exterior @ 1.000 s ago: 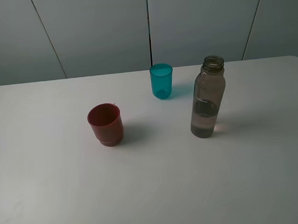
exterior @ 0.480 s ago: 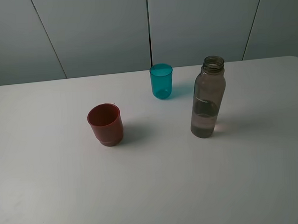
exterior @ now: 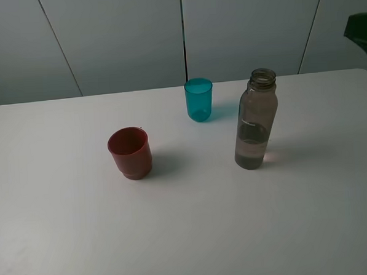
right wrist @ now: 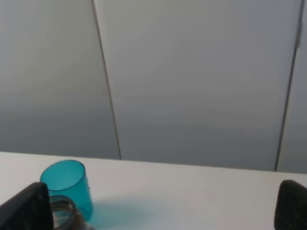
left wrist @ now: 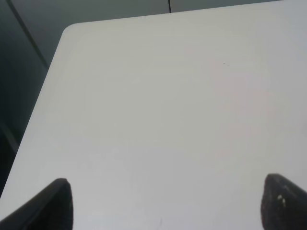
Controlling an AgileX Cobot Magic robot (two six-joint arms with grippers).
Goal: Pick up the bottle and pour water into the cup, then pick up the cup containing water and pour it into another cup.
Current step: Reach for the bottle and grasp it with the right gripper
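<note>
The bottle (exterior: pixel 255 122) stands upright right of centre on the white desk (exterior: pixel 268 231), some water in it. The teal cup (exterior: pixel 199 100) stands behind it to the left, and the red cup (exterior: pixel 130 152) well apart further left. The right gripper (right wrist: pixel 158 211) and the left gripper (left wrist: pixel 168 203) both have their fingers spread wide, holding nothing.

The bottle (exterior: pixel 255 124), tallest thing on the counter (exterior: pixel 195 235), stands right of centre. The teal cup (exterior: pixel 199 100) sits near it, behind and to its left, leaving only a narrow gap between them. The red cup (exterior: pixel 130 154) stands well apart on the left. Bare counter lies right of the bottle, across the whole front and along the left side. Wall panels (exterior: pixel 123 42) rise behind the back edge.
</note>
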